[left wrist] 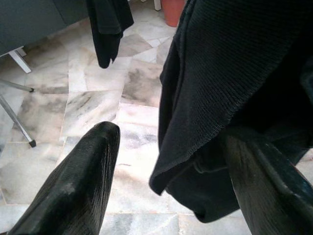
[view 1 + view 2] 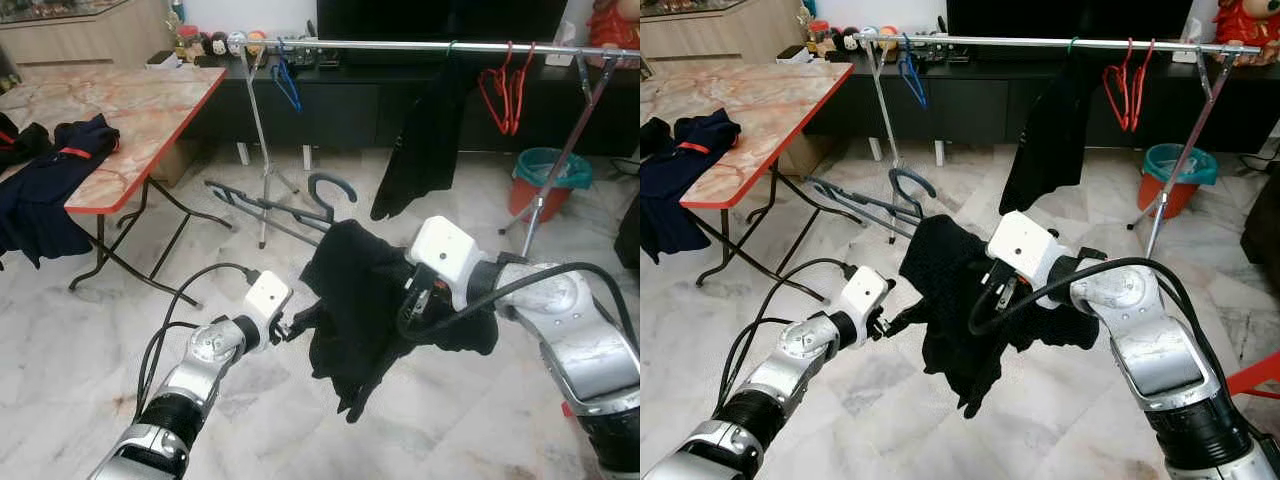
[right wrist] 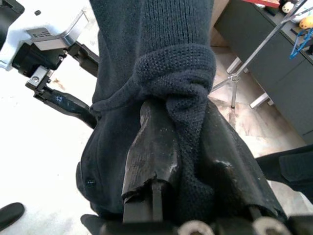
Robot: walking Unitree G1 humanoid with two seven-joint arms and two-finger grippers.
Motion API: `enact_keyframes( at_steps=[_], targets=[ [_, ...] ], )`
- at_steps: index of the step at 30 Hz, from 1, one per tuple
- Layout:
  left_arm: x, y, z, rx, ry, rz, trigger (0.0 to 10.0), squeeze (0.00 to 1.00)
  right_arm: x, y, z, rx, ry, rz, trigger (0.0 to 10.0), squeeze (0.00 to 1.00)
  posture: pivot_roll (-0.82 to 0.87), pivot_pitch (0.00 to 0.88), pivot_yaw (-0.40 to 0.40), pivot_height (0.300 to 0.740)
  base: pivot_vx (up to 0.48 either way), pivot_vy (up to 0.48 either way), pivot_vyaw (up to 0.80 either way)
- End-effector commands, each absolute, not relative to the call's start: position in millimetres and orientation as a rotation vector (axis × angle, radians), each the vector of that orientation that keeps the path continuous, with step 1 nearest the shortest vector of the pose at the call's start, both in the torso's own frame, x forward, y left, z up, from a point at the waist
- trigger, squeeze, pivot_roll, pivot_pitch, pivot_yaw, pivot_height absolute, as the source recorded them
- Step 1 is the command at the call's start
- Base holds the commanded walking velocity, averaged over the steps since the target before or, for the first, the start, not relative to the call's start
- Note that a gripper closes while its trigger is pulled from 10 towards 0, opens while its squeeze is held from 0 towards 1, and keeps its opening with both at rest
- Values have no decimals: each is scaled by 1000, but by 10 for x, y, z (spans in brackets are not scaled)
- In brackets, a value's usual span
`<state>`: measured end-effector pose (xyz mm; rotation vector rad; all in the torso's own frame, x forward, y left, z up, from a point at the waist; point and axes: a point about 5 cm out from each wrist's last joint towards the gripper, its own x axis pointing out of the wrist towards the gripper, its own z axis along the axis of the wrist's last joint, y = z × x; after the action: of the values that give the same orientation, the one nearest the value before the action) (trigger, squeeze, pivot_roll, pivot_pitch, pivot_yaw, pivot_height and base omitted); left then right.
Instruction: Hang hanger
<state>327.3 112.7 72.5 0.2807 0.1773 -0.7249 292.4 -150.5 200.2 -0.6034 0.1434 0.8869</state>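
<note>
Garment half on its hanger held up, short of the rail.

The right gripper [image 3: 188, 161] was clamped on the bunched black garment [image 2: 360, 290]; the left gripper [image 1: 166, 161], fingers apart, straddled its hem. The hanger's hook [image 2: 335, 187] poked above the cloth. Next, I judged, the hanger's bare arm had to go into the garment's other shoulder.

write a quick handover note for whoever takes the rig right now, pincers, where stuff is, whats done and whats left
Right pincer: shut on the black knit garment, held up over the marble floor.
Left pincer: open, fingers either side of the garment's lower edge.
A dark hanger hook sticks up behind the garment.
Clothes rail stands ahead, carrying a blue hanger, a hung black garment and red hangers.
Done: garment lifted.
Left: get the garment's other shoulder onto the hanger, then bring it to the rail and hook it on.
</note>
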Motion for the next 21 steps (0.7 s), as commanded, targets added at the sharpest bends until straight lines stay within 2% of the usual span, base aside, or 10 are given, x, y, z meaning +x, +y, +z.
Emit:
enact_keyframes(
  at_steps=[1, 21],
  targets=[
    [3277, 1150, 712, 290, 189, -727, 10000, 0, 2886, -1438, 2082, -616, 101, 916, 0, 0, -59, 0, 84, 740, 0, 0, 0],
    [3277, 1150, 712, 290, 189, -727, 10000, 0, 2886, -1438, 2082, -616, 101, 916, 0, 0, -59, 0, 84, 740, 0, 0, 0]
  ],
)
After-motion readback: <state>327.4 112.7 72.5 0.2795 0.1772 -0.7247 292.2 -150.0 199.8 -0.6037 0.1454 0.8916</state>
